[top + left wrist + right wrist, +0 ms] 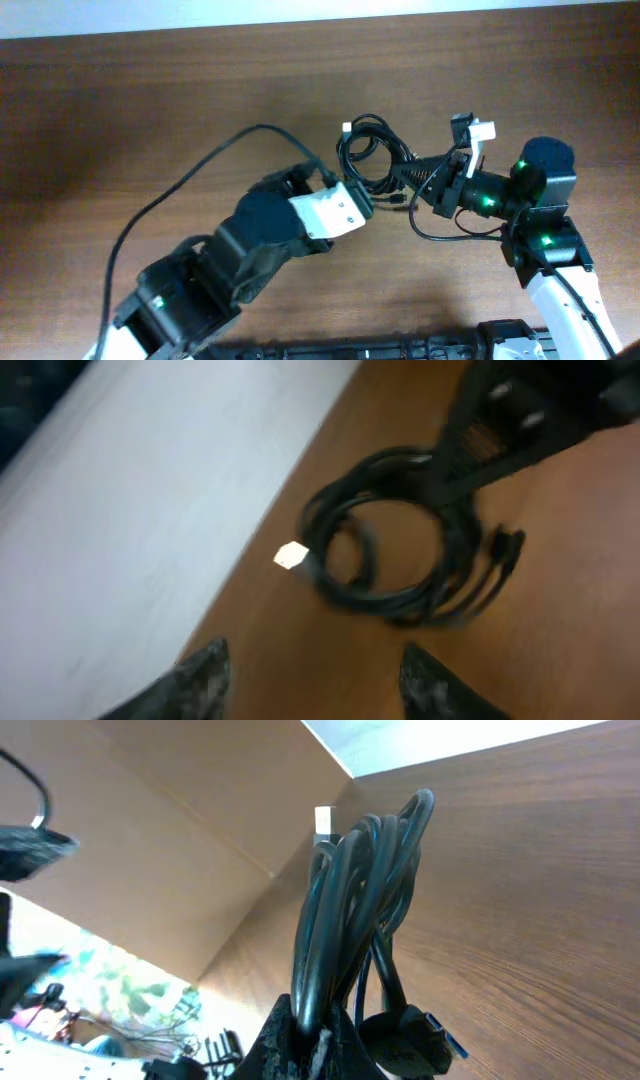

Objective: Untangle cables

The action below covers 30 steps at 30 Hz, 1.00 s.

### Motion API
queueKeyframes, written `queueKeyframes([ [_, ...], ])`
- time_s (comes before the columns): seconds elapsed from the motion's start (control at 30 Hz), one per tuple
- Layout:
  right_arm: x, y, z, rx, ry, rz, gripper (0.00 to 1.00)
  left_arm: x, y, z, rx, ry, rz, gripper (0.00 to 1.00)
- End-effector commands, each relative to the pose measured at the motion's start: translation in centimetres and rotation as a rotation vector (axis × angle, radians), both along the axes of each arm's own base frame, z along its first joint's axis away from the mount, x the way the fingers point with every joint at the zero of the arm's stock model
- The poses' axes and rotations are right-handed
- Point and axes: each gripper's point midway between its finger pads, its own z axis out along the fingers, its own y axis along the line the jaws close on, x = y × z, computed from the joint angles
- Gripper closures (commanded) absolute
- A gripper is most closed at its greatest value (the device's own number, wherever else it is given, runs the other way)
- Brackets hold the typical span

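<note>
The cables are a coiled bundle of thin black cords held above the brown table, with a small white tag at the upper left of the coil. My right gripper is shut on the right side of the bundle; in the right wrist view the cords rise from between its fingers, with a blue-tipped USB plug beside them. My left gripper is open and empty, hovering just short of the coil. In the overhead view it sits just below-left of the bundle.
A loose black cord loop hangs below the right gripper. A thick arm cable arcs over the table at left. The table's far edge meets a white wall.
</note>
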Motion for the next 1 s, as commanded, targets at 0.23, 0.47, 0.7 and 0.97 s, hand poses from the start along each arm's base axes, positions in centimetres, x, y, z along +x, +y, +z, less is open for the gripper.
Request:
queueKeyframes([
  [0.23,-3.0,1.3,3.2,0.073,-0.124,0.213,0.96,-1.0,-6.1,-6.4,0.068,0.239,-0.212,0.45],
  [0.47,-3.1,1.3,3.3,0.075,-0.124,0.221,0.96,-1.5,-6.8,-6.9,0.062,0.270,-0.252,0.81],
  [0.7,-4.6,1.7,4.4,0.094,-0.182,0.313,0.96,-1.4,-6.9,-6.9,0.061,0.269,-0.252,1.00],
  [0.97,-2.1,1.0,2.7,0.070,-0.075,0.153,0.96,0.4,-5.0,-5.0,0.063,0.162,-0.130,1.00],
])
